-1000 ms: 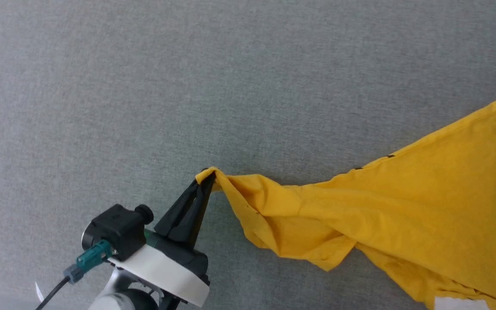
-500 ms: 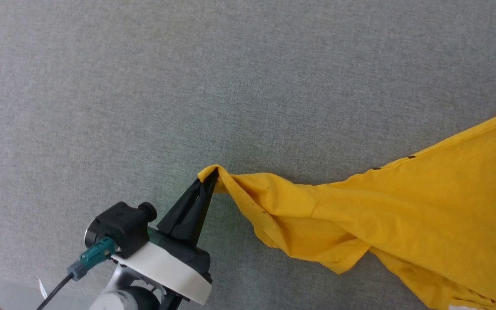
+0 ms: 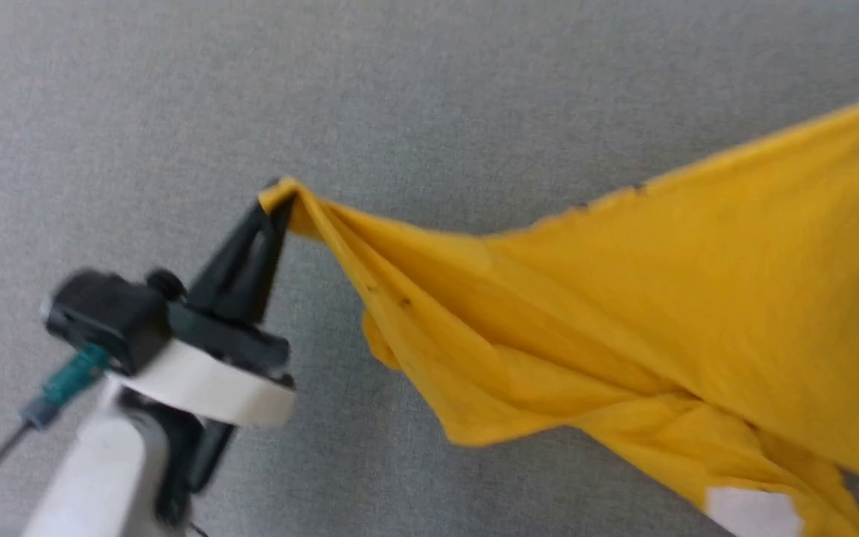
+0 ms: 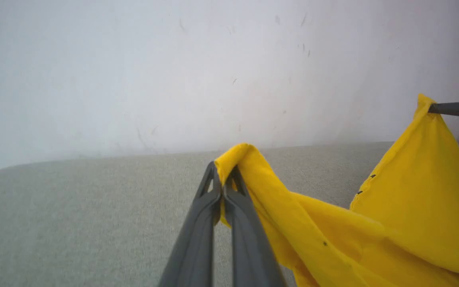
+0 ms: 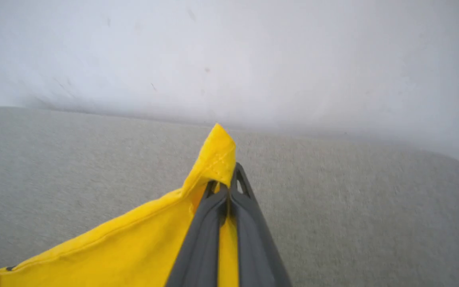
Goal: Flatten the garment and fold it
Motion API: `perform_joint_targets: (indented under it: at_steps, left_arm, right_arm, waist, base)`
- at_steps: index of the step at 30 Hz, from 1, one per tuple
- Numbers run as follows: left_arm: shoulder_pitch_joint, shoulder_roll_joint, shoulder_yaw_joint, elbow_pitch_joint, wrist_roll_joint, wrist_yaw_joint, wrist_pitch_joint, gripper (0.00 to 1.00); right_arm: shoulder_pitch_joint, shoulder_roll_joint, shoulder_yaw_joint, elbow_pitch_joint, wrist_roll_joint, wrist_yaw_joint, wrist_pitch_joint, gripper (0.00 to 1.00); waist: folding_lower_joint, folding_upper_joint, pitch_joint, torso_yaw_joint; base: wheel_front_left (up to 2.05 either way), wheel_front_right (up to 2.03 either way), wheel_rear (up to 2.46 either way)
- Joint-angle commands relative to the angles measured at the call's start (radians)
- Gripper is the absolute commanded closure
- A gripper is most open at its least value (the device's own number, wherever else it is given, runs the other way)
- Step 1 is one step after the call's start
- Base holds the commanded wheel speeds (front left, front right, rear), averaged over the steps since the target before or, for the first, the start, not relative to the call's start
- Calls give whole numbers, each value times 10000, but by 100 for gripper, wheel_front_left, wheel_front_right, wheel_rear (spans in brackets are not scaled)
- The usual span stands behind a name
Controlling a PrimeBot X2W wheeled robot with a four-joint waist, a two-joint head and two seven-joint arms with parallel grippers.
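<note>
Evidently soft, light cotton, the garment [image 3: 623,298] hangs stretched over the grey bench [image 3: 139,112] and would likely sag between holds, so hems and corners look the best places to grip. The left end effector [image 3: 278,195] is clamped on one corner, and the right end effector [image 5: 229,177] is clamped on another.

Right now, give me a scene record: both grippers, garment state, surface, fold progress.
left gripper: shut on one corner of the garment
right gripper: shut on another corner of the garment
garment: yellow, strung between the two grippers, middle sagging in loose folds, not flat
white patch: at the garment's lower edge in the head view
surface: grey fabric, under the garment
fold: not yet begun
image quality: head view is blurred
</note>
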Motion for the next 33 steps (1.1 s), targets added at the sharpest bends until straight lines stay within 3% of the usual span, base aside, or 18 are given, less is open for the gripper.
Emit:
perform_joint_targets:
  at_steps: [1,4,10,19,27,33]
  left_arm:
    - [-330,139,93,37,101,-87,-45,100]
    - [-1886,792,328,372,4,-462,216,100]
    - [-4633,1790,197,1384,-369,-770,651,100]
    - [-7232,2698,-858,2439,-1683,-828,1532,100]
    - [-9308,3174,-1041,2786,-2202,-830,2780,100]
    - [-11668,3296,-1117,3212,-1437,-826,3131,100]
  right_arm:
    - [-304,21,-13,-122,11,-9,-113,100]
    - [-1491,111,-111,-266,-322,-9,-663,100]
    - [-3346,61,-141,472,-836,-9,-1416,100]
    - [-4439,217,493,907,-892,-9,-983,100]
    - [-5520,303,1149,781,-887,-9,50,100]
    - [-6941,815,1171,1271,-1202,-9,502,100]
  waist:
    - [0,0,-842,-395]
    - [0,0,-1618,-590]
    - [0,0,-2482,-837]
    - [0,0,-2870,-1204]
    - [0,0,-1903,-1651]
    - [0,0,-164,-2003]
  base:
    - [0,0,0]
    - [0,0,0]
    - [0,0,0]
    - [0,0,0]
    - [0,0,0]
    - [0,0,0]
